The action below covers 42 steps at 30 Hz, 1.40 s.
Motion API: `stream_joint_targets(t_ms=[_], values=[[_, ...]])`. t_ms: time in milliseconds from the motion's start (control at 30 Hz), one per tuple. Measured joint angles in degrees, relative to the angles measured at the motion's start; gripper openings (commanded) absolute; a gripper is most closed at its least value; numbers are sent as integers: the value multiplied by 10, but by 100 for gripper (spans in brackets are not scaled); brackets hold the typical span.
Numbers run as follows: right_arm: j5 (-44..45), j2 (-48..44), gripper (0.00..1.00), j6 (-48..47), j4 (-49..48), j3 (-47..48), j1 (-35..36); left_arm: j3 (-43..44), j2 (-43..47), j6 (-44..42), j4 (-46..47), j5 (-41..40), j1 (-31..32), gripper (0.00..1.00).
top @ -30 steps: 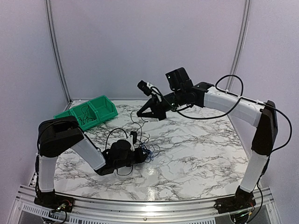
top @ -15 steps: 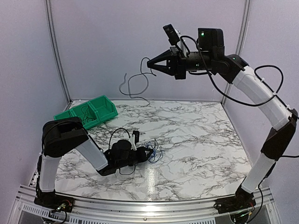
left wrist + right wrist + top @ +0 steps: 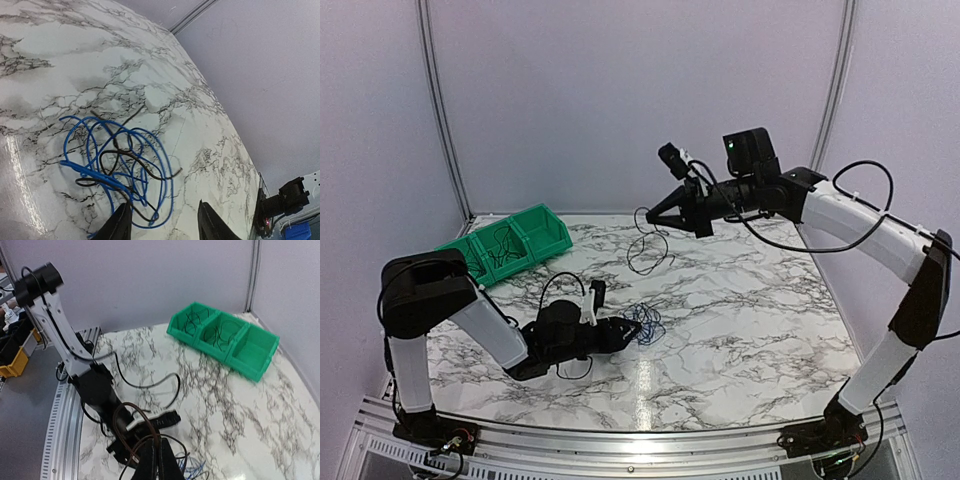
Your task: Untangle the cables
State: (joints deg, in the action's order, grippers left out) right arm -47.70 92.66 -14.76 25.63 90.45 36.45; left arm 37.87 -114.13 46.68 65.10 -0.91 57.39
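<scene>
Wrist cams reveal R gripper [image 3: 159, 452] pinching black cable [image 3: 116, 421], L gripper [image 3: 162, 220] open over tangle [image 3: 87, 171].

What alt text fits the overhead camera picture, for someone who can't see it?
The right arm's end effector, shut on a black cable, dangles it above a marble table. The left end effector is open beside a blue and black tangle; a green bin sits back left.

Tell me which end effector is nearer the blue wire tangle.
Left. The left end effector sits right at the blue wire tangle; the right end effector hangs high behind it, holding a black wire.
</scene>
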Motion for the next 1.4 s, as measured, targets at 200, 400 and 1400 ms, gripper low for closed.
stream_joint_targets(t_ms=[200, 400, 1400], values=[[38, 0, 0, -24, -39, -109, -7, -52, 110, -24, 2, -4, 3, 50], [61, 0, 0, -38, -75, -175, -7, -83, 201, -55, -28, -36, 5, 48], [24, 22, 0, -33, -113, -213, -7, 96, 132, -91, -169, -104, 3, 35]])
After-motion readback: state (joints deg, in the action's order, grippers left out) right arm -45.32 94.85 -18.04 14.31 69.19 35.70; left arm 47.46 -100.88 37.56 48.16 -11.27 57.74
